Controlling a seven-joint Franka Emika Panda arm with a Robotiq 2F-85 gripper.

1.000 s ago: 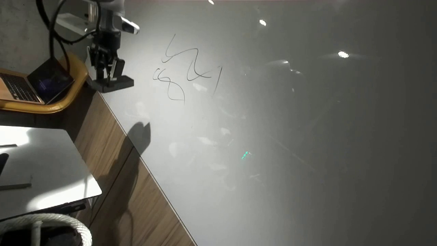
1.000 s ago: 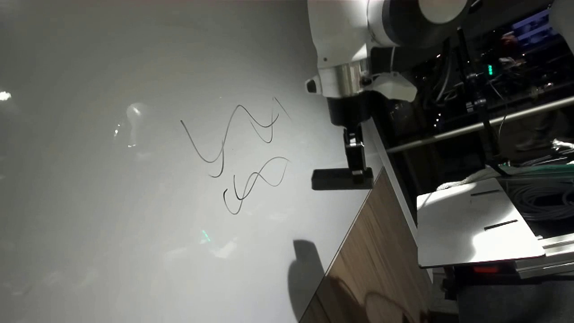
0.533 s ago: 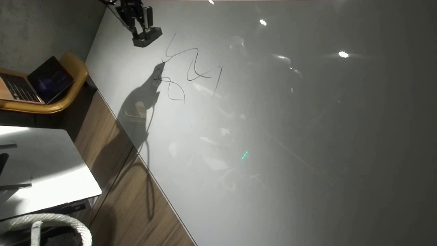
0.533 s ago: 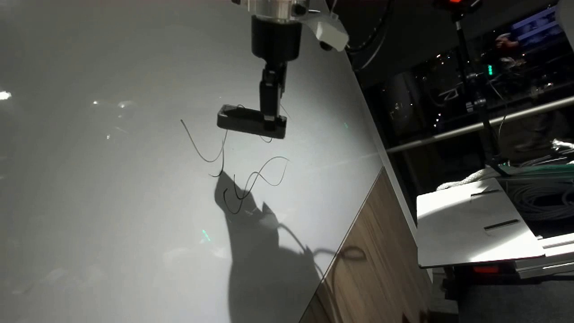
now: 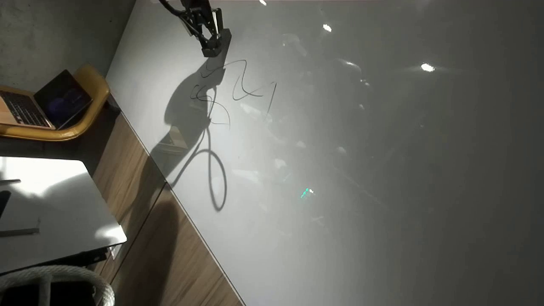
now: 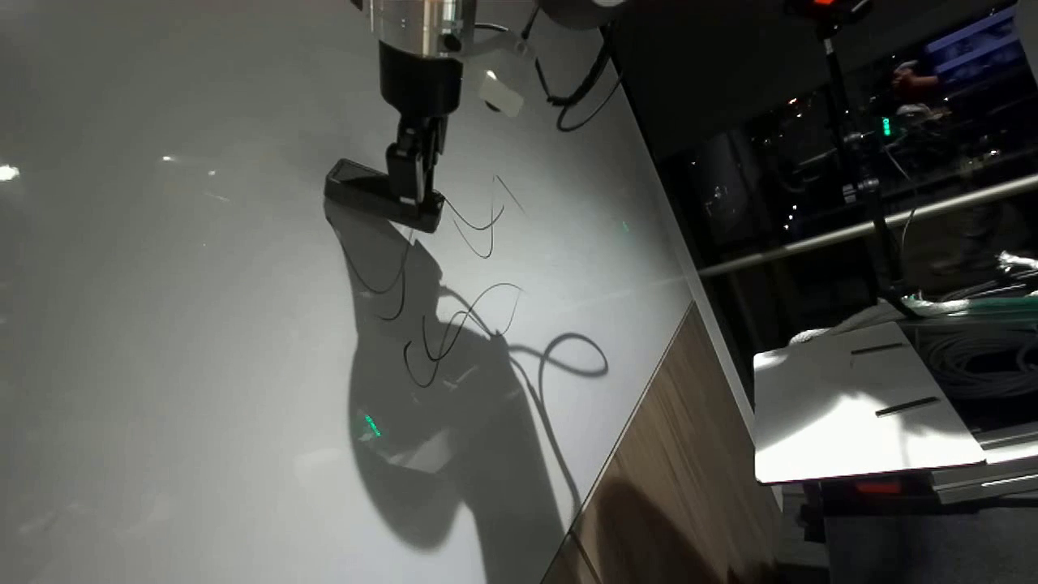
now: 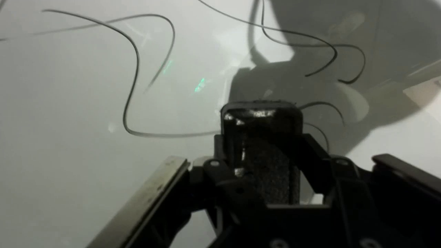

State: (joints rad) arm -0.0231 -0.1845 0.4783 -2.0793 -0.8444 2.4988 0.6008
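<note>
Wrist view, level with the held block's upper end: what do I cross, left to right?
Long wavy black line → black block, held in the gripper → short curved line just right of the block.

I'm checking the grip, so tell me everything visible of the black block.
The long black block has rounded corners; the wrist view shows glossy patches and a rough-looking, speckled stretch. The gripper is closed on it near one end, so most of it juts to one side, slanting in an exterior view. Dark drawn lines pass behind it on the pale surface; whether it touches that, I cannot tell.
</note>
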